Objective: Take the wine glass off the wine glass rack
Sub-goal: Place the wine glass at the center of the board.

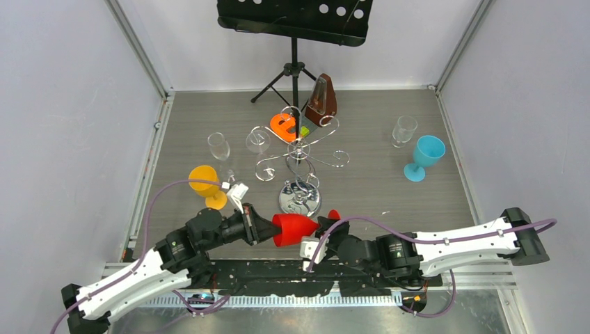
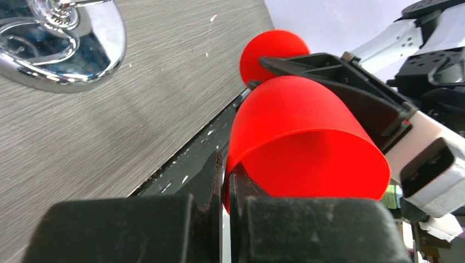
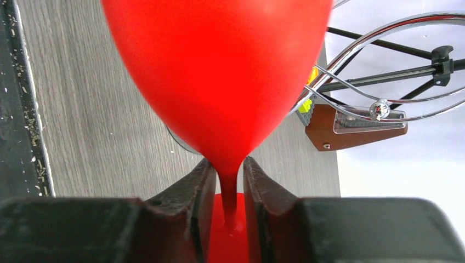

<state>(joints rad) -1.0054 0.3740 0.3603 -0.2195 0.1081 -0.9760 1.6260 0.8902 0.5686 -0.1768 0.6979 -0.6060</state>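
Note:
A red wine glass (image 1: 296, 229) lies horizontal above the table's near edge, between my two grippers and away from the chrome wine glass rack (image 1: 299, 149). My left gripper (image 1: 268, 229) is shut on the rim of its bowl (image 2: 296, 126). My right gripper (image 1: 321, 235) straddles the stem (image 3: 228, 183) just under the bowl (image 3: 219, 71), jaws narrowly apart with slim gaps either side. The red foot (image 2: 271, 49) shows behind. The rack's mirror base (image 2: 66, 49) stands just beyond the glass.
An orange glass (image 1: 205, 184) and a clear glass (image 1: 219, 146) stand at the left, another clear glass (image 1: 257, 141) at the rack's arm. A clear glass (image 1: 403, 130) and a blue glass (image 1: 424, 156) stand at the right. A metronome (image 1: 322, 101) and black music stand (image 1: 296, 21) are behind.

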